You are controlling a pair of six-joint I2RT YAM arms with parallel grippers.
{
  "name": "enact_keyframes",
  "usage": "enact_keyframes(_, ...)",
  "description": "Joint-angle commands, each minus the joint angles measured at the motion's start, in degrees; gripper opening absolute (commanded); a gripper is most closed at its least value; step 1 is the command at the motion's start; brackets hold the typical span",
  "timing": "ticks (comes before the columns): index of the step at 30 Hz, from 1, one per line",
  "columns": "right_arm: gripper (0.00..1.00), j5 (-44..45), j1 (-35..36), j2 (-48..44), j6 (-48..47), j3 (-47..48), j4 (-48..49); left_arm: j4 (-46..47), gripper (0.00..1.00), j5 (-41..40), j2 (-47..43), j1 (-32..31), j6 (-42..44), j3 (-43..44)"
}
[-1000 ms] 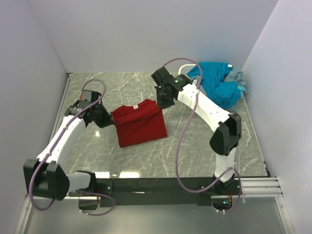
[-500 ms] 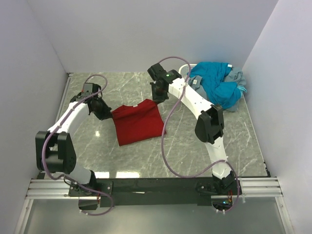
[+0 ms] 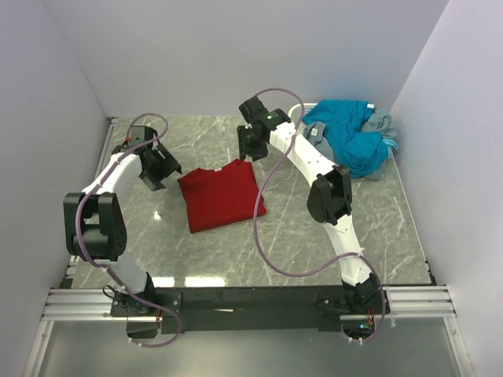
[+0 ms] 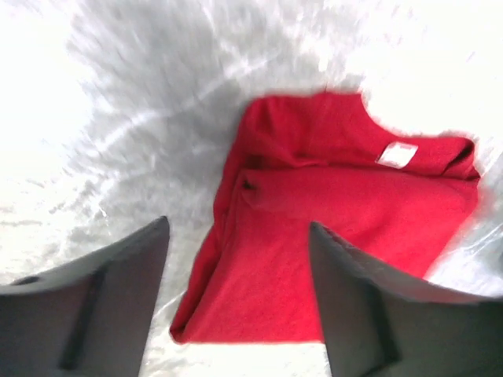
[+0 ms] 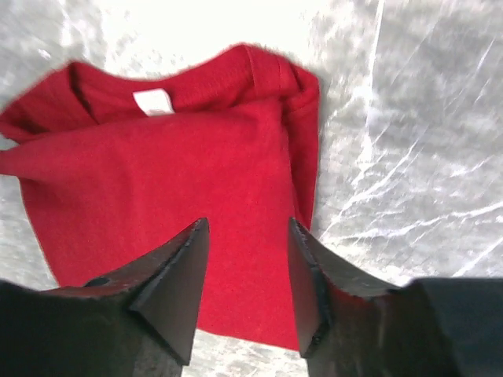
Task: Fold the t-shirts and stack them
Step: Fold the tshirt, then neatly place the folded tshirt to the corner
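A dark red t-shirt lies folded into a rough rectangle on the marble table, with its white neck label showing at the collar. My left gripper hovers just off the shirt's left edge, open and empty. In the left wrist view the shirt lies below the spread left gripper. My right gripper hangs over the shirt's far right corner, open too. In the right wrist view the red cloth fills the gap under the right gripper. A teal-blue t-shirt and a grey one are heaped at the back right.
A white perforated basket peeks out behind the teal heap by the back wall. White walls close the table on the left, back and right. Bare marble lies in front of and right of the red shirt. The right arm's cable loops over it.
Both grippers have opened and let go of the red shirt. The left one drew back to the left, and the right one pulled away toward the far end.
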Motion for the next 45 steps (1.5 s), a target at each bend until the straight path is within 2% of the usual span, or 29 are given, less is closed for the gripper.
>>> enact_keyframes(1,0.54,-2.0,-1.5,-1.5,-1.8,3.7,2.1,1.6,0.81,-4.2,0.2,0.5,3.2,4.3)
enact_keyframes(4,0.54,-1.4,-1.6,-6.3,-2.4,-2.2,4.7,3.4,0.83,-4.1,-1.8,0.5,4.6,1.9)
enact_keyframes(8,0.52,-2.3,-1.4,-13.6,-2.9,-13.5,7.1,8.6,0.8,2.7,-6.3,0.5,5.7,-6.7)
enact_keyframes(12,0.5,-3.5,0.2,-19.6,-3.1,-23.5,10.8,14.9,0.81,9.4,-12.6,0.5,6.7,-17.6)
enact_keyframes(15,0.5,-4.9,2.3,-23.7,-1.8,-31.5,14.3,20.0,0.82,13.9,-15.0,0.5,6.7,-21.8)
enact_keyframes(22,0.49,-7.8,5.5,-31.3,2.9,-46.3,21.3,31.2,0.83,20.2,-13.5,0.5,6.8,-30.1)
enact_keyframes(28,0.49,-6.7,6.6,-35.0,2.6,-49.7,21.1,37.3,0.83,21.9,-8.7,0.5,7.1,-31.1)
enact_keyframes(45,0.49,-7.2,6.7,-36.3,1.6,-49.1,19.9,40.8,0.81,18.1,0.2,0.5,6.1,-29.5)
